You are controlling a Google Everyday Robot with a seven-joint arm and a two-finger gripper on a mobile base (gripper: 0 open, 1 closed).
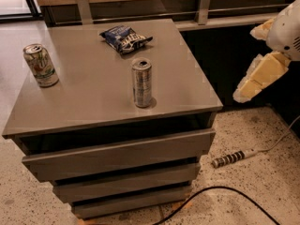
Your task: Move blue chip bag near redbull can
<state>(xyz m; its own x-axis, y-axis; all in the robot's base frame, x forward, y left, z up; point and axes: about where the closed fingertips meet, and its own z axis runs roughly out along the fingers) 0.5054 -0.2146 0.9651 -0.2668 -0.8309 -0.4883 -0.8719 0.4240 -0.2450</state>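
The blue chip bag (125,38) lies crinkled at the back middle of the grey cabinet top (93,102). The redbull can (142,82) stands upright near the front edge of the top, in front of the bag and apart from it. My gripper (263,71) hangs in the air to the right of the cabinet, beyond its right edge and above the height of the top. It holds nothing and is far from both the bag and the can.
A green-and-white soda can (41,65) stands at the left edge of the top. The cabinet has drawers (117,158) below. A power strip (228,158) and black cable (220,193) lie on the speckled floor at right. A wooden wall with metal brackets stands behind.
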